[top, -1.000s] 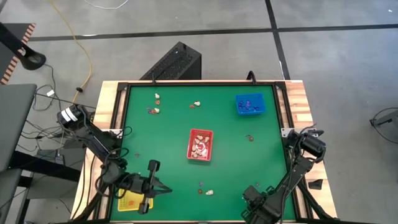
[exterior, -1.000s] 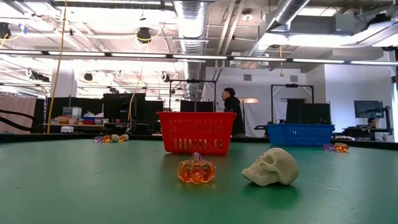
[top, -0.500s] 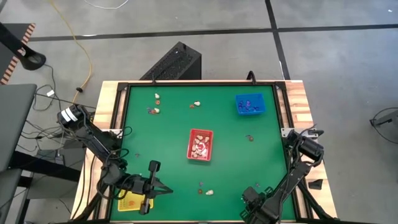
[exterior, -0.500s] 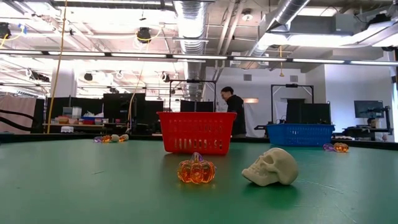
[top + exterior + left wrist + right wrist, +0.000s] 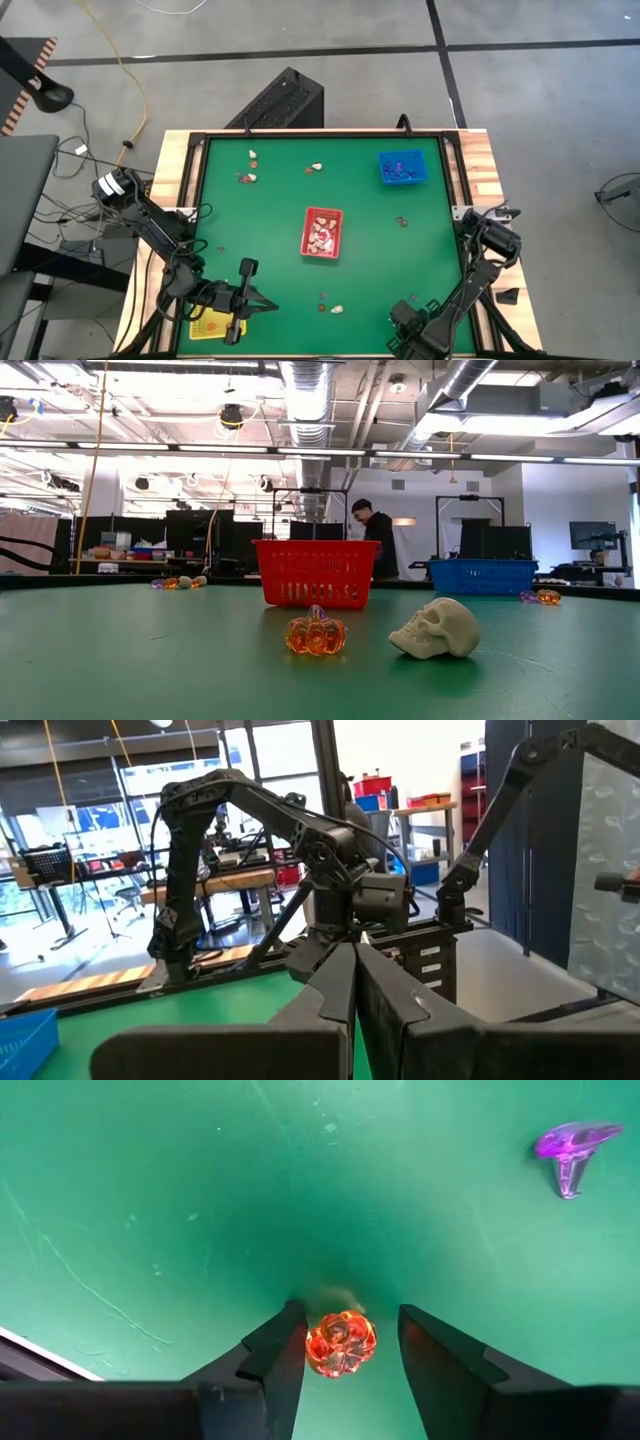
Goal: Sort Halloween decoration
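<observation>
Right wrist view: orange pumpkin (image 5: 341,1344) sits on green table (image 5: 200,1200) between the right gripper (image 5: 345,1342) fingers, open, not touching. Keep it centred, drop straight, shut gently w/o nudging. Purple trinket (image 5: 572,1146) well apart. Left gripper (image 5: 354,1005) shut, over yellow tray (image 5: 212,326).

Grey concrete floor (image 5: 300,40) around the table; exposed ducts (image 5: 310,395) and strip lights overhead.
</observation>
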Controlling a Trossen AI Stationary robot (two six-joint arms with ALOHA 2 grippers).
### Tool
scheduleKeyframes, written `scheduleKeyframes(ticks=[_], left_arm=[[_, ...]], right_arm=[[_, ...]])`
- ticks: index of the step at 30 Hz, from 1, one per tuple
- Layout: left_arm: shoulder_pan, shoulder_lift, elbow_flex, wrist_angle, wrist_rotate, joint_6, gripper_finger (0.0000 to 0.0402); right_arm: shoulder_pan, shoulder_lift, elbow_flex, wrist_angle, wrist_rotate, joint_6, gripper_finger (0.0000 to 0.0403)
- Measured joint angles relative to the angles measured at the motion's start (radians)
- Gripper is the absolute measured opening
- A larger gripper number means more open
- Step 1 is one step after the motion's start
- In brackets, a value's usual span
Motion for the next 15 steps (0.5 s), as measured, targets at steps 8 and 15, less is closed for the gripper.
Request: scheduleKeyframes(ticks=[8,15], left_arm=[[0.000,0.000,0.000,-0.004,0.000,0.002,0.0000],[0.000,0.000,0.000,-0.004,0.000,0.001,0.0000]], right_arm=[[0.002,0.001,-0.001,0.001,-0.029,-0.002,0.0155],[0.001,0.002,-0.001,-0.001,-0.030,-0.018,0.0126]])
